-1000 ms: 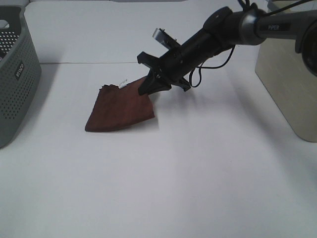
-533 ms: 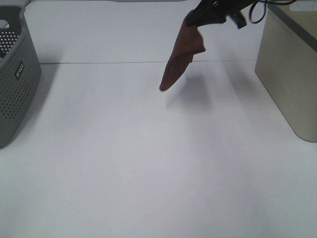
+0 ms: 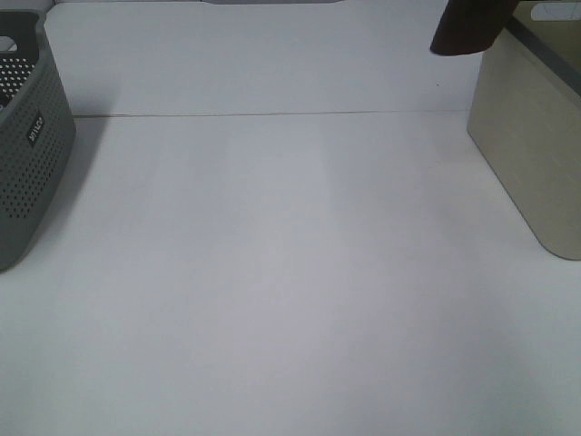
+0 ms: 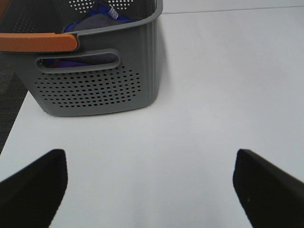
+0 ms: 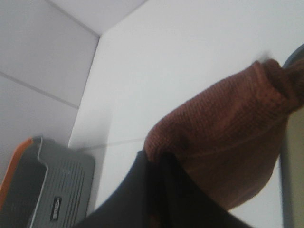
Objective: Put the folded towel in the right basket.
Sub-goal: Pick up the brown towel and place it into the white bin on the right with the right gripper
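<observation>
- Finds the rust-brown folded towel (image 3: 467, 27) farther right and higher than half a second ago, gone from above the middle of the white table (image 3: 290, 272) to the far right, cut off by the top edge of the high view.
- Places it in the air just beside the far left corner of the beige smooth-walled basket (image 3: 531, 136) on the right; cannot tell whether over the opening or outside the rim.
- Shows none of the black arm in the high view, where a second ago it reached down to the towel lying on the table.
- Has the right gripper (image 5: 223, 142) clamped on the towel, with the knitted cloth bunched at the pinch and bulging in a rounded fold over one of the black fingers (image 5: 152, 199).
- Has the left gripper (image 4: 149, 190) spread wide over bare table, with nothing between its two dark fingertips.
- Faces the grey perforated plastic basket (image 4: 95, 85) from that wrist, at the far left of the scene, well apart from the towel.
- Shows an orange handle (image 4: 38, 42) on that basket's rim and blue-purple cloth (image 4: 95, 21) inside it.
</observation>
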Controlling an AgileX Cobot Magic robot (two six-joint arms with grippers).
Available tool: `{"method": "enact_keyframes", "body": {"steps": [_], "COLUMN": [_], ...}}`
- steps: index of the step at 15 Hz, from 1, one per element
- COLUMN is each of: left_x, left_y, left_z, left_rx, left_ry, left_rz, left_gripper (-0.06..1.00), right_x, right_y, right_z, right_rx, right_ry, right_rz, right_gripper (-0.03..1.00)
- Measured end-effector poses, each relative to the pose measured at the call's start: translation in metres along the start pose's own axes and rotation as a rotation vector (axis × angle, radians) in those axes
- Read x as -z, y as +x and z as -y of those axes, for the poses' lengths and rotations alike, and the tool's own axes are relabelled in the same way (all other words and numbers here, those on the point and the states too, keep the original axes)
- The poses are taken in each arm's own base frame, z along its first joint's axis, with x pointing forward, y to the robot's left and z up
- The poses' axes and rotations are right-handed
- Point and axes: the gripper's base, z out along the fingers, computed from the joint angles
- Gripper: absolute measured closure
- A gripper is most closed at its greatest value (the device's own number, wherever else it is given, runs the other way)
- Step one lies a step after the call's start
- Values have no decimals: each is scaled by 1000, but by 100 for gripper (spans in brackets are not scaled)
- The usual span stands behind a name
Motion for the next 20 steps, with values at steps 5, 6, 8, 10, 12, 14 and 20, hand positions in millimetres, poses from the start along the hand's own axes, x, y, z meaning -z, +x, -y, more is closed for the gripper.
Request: {"method": "enact_keyframes", "body": {"steps": [5, 6, 8, 10, 12, 14, 20], "left_x": [0, 0, 0, 0, 0, 0, 0], "left_y": [0, 0, 0, 0, 0, 0, 0], "left_z": [0, 0, 0, 0, 0, 0, 0], "left_rx": [0, 0, 0, 0, 0, 0, 0], "left_ry": [0, 0, 0, 0, 0, 0, 0], "left_rz": [0, 0, 0, 0, 0, 0, 0], "left_gripper": [6, 6, 6, 6, 6, 6, 6], "right_x": [26, 27, 27, 27, 29, 31, 34], "right_y": [-33, -34, -31, -27, -19, -12, 2], "right_z": [26, 27, 33, 40, 49, 56, 62], "right_rx": [-64, -57, -34, -30, -41, -45, -31], "right_ry": [79, 93, 161, 240, 351, 435, 504], "right_rz": [294, 302, 276, 233, 146, 65, -92], "right_gripper": [93, 93, 93, 93, 93, 93, 78]}}
